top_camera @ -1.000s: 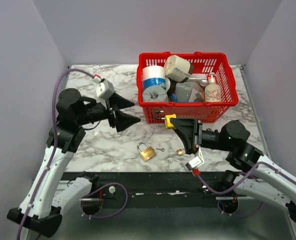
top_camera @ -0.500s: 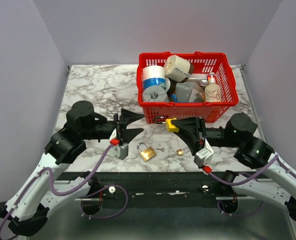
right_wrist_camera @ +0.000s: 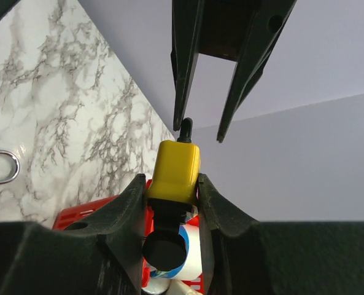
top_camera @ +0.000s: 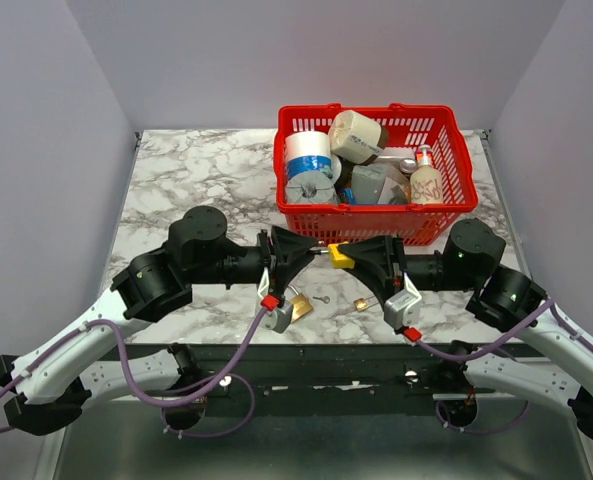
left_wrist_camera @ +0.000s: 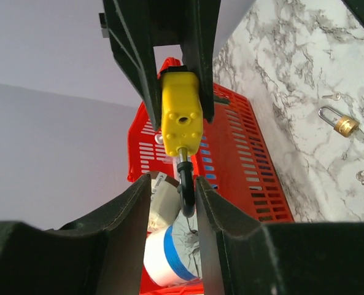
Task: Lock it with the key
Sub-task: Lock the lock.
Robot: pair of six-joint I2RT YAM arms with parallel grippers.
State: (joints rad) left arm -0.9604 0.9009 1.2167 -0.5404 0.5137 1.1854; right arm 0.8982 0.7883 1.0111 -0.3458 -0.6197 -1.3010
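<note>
My right gripper is shut on the body of a yellow padlock and holds it in the air in front of the red basket. A black round key head sticks out of the lock's base, between my right fingers. The lock's black shackle points at my left gripper. The left jaws stand either side of the shackle, which lies against the right finger with a gap on its left side. In the top view both grippers meet at the padlock.
A brass padlock with its shackle raised lies on the marble table under the left wrist. A small silver key and a small brass piece lie beside it. The basket holds tape rolls, a bottle and other items.
My left arm has swung in from the left to the yellow padlock and its jaws have narrowed round the shackle. The right gripper has kept its hold on the lock and shifted slightly.
</note>
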